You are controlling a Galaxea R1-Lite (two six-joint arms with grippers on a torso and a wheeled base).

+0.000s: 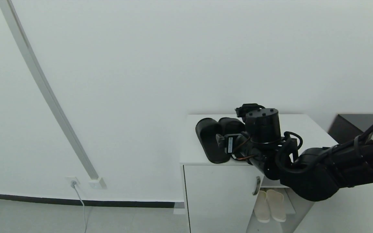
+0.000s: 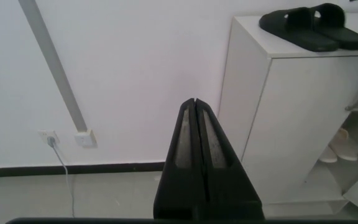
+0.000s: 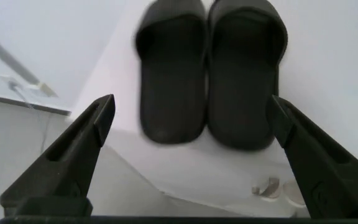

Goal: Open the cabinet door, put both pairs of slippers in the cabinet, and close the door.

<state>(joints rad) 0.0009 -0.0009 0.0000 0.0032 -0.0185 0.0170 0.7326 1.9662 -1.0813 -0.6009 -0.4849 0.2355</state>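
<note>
Your right pincer [image 3: 190,102] gaped wide, empty; left pincer [image 2: 195,106] closed, empty; black slippers [image 1: 214,142] looked light, pliable; best hold seemed adjoining inner edges.

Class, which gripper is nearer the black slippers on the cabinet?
Right. The right gripper hangs open close to the black slippers, facing them; the left gripper is shut and well away, off to the left of the cabinet.

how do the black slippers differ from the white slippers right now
The black slippers lie on top of the cabinet, the white slippers on a shelf inside it. The open right gripper faces the black pair; the white pair has no gripper near. Both pairs lie flat, side by side.
</note>
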